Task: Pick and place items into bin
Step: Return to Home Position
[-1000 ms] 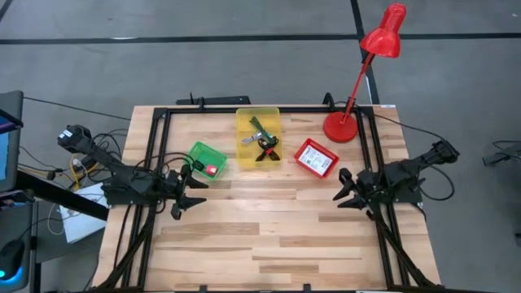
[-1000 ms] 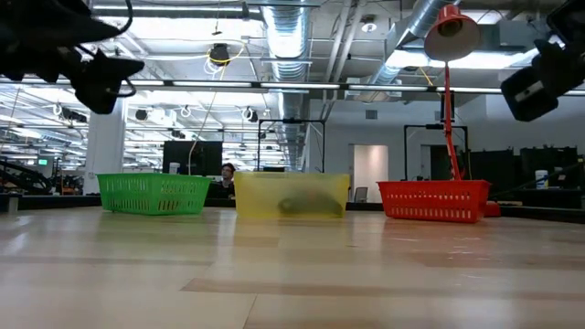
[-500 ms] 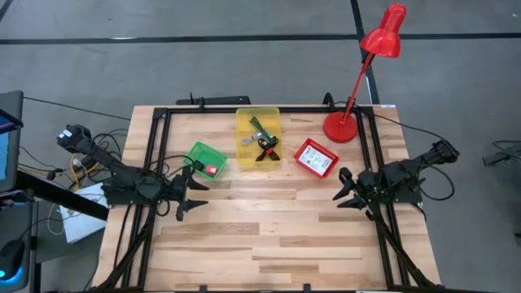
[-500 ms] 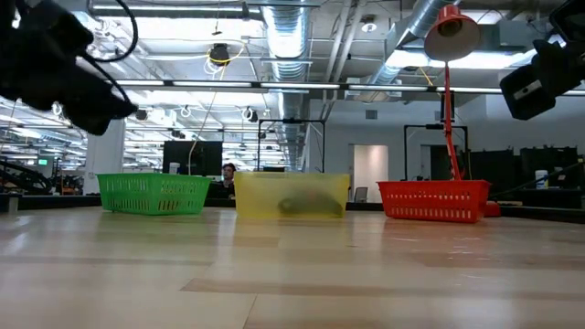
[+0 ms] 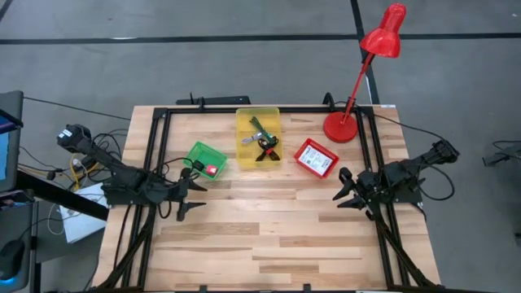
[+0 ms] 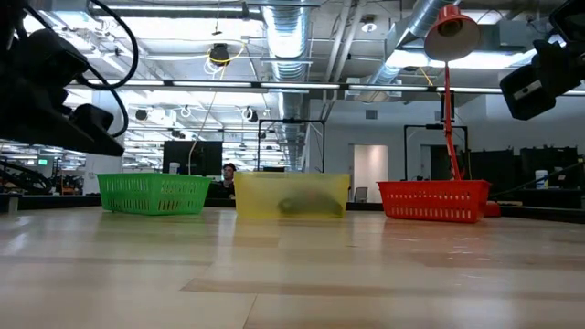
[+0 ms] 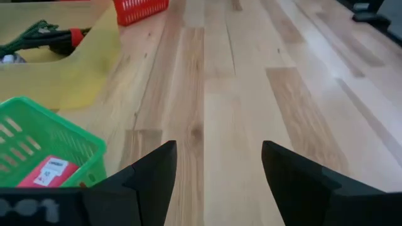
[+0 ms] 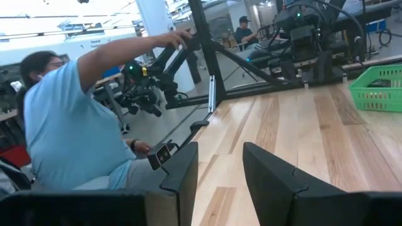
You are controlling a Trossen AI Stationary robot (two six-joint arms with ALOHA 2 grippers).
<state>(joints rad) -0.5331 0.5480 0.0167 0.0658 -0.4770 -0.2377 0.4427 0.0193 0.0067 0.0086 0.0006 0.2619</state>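
Note:
All the items lie in three small bins at the table's far half. The yellow bin (image 5: 258, 138) (image 6: 292, 196) holds bundled black, green and grey cables (image 5: 262, 143) (image 7: 44, 34). A red-and-white packet (image 5: 212, 169) (image 7: 50, 171) lies in the green basket (image 5: 206, 159) (image 7: 38, 147). A white card packet (image 5: 316, 158) lies in the red basket (image 5: 316, 157) (image 6: 431, 200). My left gripper (image 5: 190, 200) (image 7: 217, 169) is open, above bare wood just near of the green basket. My right gripper (image 5: 342, 189) (image 8: 220, 166) is open, near of the red basket, at the table's right.
A red desk lamp (image 5: 358, 73) (image 6: 448, 37) stands at the far right corner. A black frame (image 5: 244, 110) runs around the table's edges. A person in a light blue shirt (image 8: 81, 125) sits beyond the table's near edge. Bare wood (image 5: 269, 236) fills the near half.
My left gripper has come down and a little toward the near edge, staying open. In the low view it has dropped from the picture's top corner and shows larger. The right arm and the bins have kept still.

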